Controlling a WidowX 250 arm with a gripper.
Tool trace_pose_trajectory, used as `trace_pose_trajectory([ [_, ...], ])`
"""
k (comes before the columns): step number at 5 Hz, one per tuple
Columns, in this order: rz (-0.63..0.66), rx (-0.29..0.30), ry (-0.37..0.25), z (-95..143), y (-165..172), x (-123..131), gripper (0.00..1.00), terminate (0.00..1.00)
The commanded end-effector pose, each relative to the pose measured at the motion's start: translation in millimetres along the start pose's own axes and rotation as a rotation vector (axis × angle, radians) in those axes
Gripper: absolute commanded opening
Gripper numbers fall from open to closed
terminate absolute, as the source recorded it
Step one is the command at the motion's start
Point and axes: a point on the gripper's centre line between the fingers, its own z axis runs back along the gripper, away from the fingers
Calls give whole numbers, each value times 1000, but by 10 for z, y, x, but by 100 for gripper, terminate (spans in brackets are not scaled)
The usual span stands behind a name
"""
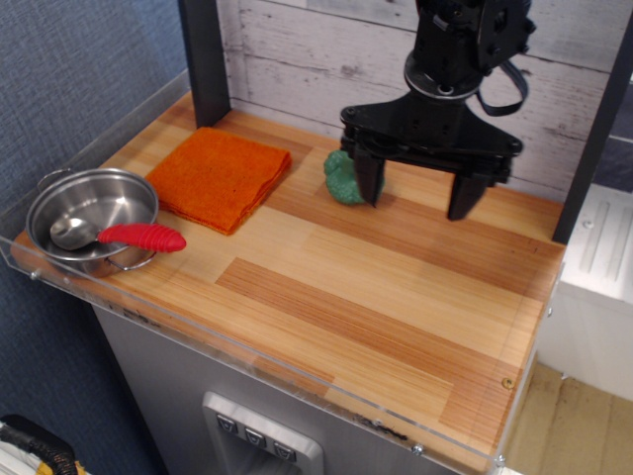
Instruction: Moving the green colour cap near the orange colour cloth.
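Tabletop: green colour cap (342, 178) left of claw (415, 198)

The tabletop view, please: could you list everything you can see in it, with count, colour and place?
green cap: one, teal-green, back centre of the table, right of the cloth, partly hidden by a gripper finger
orange cloth: one, orange, folded, back left
steel pot: one, silver, front left corner
spoon: one, red ribbed handle, steel bowl inside the pot
wooden table: one, light and brown planks
gripper: one, black, open, empty, just right of the cap
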Motion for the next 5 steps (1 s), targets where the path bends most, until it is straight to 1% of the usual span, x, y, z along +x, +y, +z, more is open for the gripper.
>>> trace_pose_trajectory([
  [1,-98,-79,-69,387,-366,-94,100,0],
  [2,-155,-93,-60,513,-470,-159,100,0],
  [3,-152,-97,9,630,-472,-282,100,0],
  [4,-203,-74,9,780,-568,-408,100,0],
  [5,-173,-39,38,802,-490,-587,100,0],
])
